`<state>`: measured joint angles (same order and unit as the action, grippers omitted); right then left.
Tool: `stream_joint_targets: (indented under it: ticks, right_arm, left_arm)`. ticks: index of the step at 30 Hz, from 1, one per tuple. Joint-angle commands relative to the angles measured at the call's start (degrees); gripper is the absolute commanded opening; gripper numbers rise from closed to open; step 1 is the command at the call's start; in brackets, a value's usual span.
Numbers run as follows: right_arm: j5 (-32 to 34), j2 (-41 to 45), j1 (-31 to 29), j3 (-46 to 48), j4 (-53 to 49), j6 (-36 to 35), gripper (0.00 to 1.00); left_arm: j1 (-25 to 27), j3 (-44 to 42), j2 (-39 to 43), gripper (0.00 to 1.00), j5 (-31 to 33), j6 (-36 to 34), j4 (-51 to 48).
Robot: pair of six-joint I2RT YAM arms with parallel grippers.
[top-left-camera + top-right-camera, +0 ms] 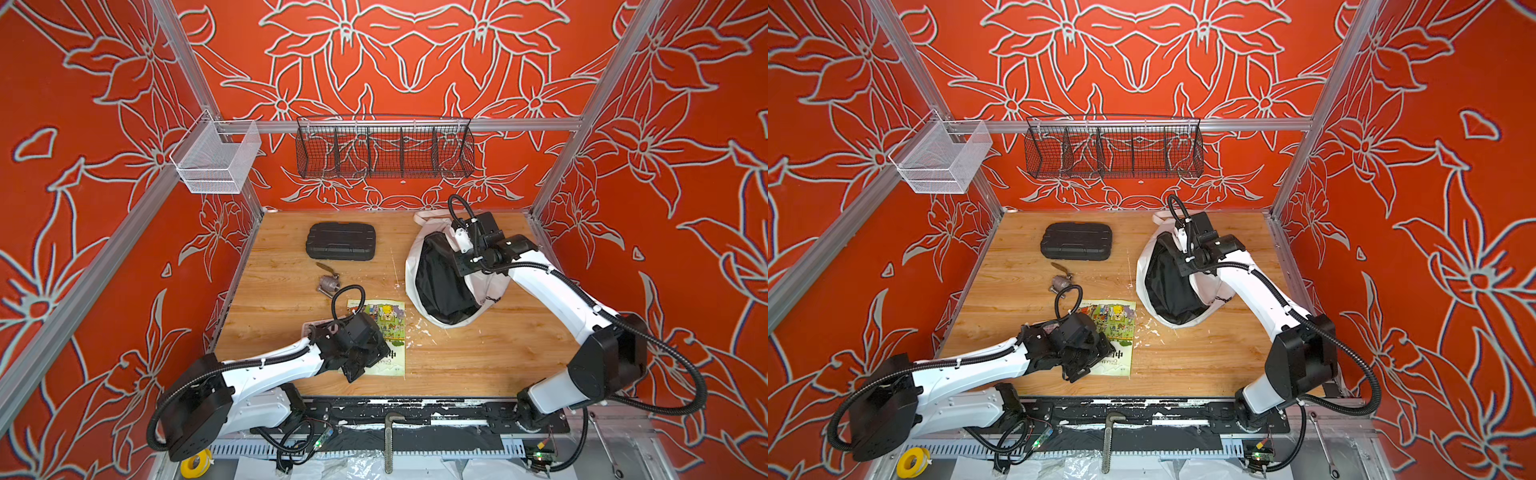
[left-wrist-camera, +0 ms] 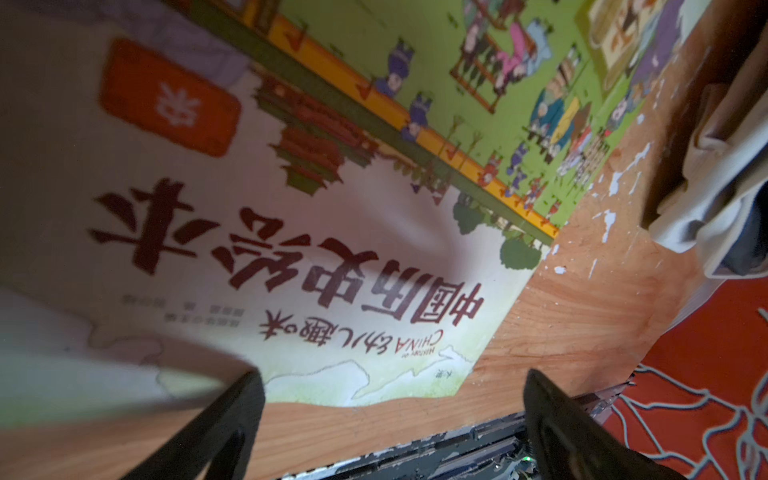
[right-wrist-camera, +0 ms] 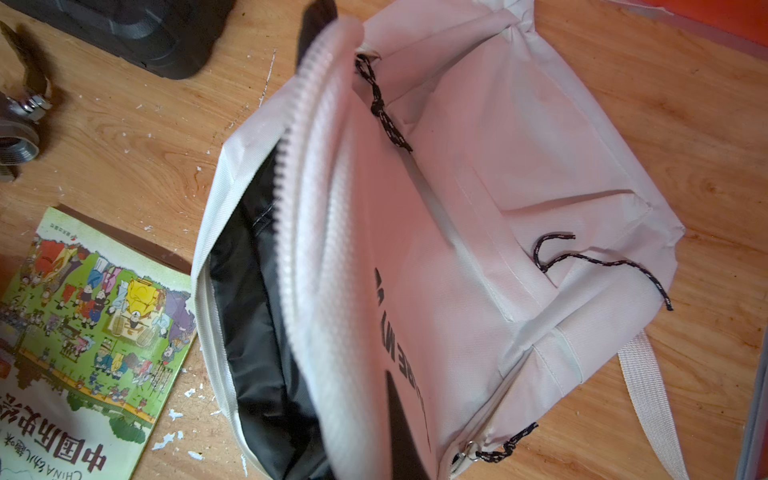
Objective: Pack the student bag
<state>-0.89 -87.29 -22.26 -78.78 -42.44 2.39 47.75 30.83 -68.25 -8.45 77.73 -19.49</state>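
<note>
The student bag [image 1: 412, 270] [image 1: 1143, 270], white with a black lining, lies on the right of the wooden table in both top views, its main compartment gaping open. My right gripper [image 1: 460, 243] [image 1: 1183, 242] is shut on the bag's zipper-edged flap [image 3: 324, 249], holding it up. One dark finger [image 3: 401, 419] shows against the printed front; the other is hidden behind the flap. A picture book [image 1: 384, 320] [image 1: 1115, 316] [image 3: 91, 316] lies flat left of the bag. My left gripper [image 1: 359, 370] [image 1: 1077, 372] [image 2: 392, 376] hovers open over the book's near end [image 2: 332, 208], holding nothing.
A black hard case [image 1: 340, 241] [image 1: 1076, 241] lies at the back of the table. A metal valve [image 1: 328, 284] [image 1: 1061, 282] sits between the case and the book. White flecks dot the wood by the bag. A white mesh basket [image 1: 216, 160] and a black wire basket [image 1: 384, 151] hang on the rails.
</note>
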Motion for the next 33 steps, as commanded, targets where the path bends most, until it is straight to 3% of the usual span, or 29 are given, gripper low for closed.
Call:
stream_joint_targets:
  ticks: [1, 8, 11, 15, 19, 23, 33]
  right_arm:
    - [2.78, 1.38, -0.24, 0.14, -0.33, -0.79, 0.00]
    - [6.55, 1.60, 0.24, 0.40, -1.68, -3.04, 0.00]
    - [6.62, 1.59, 0.97, 0.20, -1.98, -3.61, 0.00]
    - [4.76, 0.84, 1.26, -0.27, -2.36, -3.82, 0.00]
    - [3.21, -0.13, 1.26, -0.25, -2.56, -3.58, 0.00]
    - [2.40, -0.36, 1.26, -0.04, -2.03, -3.42, 0.00]
    - [2.91, -0.07, 1.26, 0.28, -2.12, -3.58, 0.00]
  left_arm:
    - [-2.34, -1.71, -6.94, 0.97, -1.43, -5.11, 4.42]
    - [-3.63, 11.52, -25.17, 0.97, -9.48, -18.09, 7.16]
    - [-3.63, 16.08, -26.33, 0.97, -9.28, -21.46, 6.93]
    - [-3.60, 20.31, -21.42, 0.97, -4.27, -26.58, -0.10]
    - [-4.71, 17.93, -14.64, 0.98, 0.14, -26.22, -4.88]
    - [-6.79, 10.77, -8.62, 0.97, 0.54, -23.65, -3.71]
    - [-11.83, 1.84, -8.18, 0.98, -7.49, -22.81, 6.43]
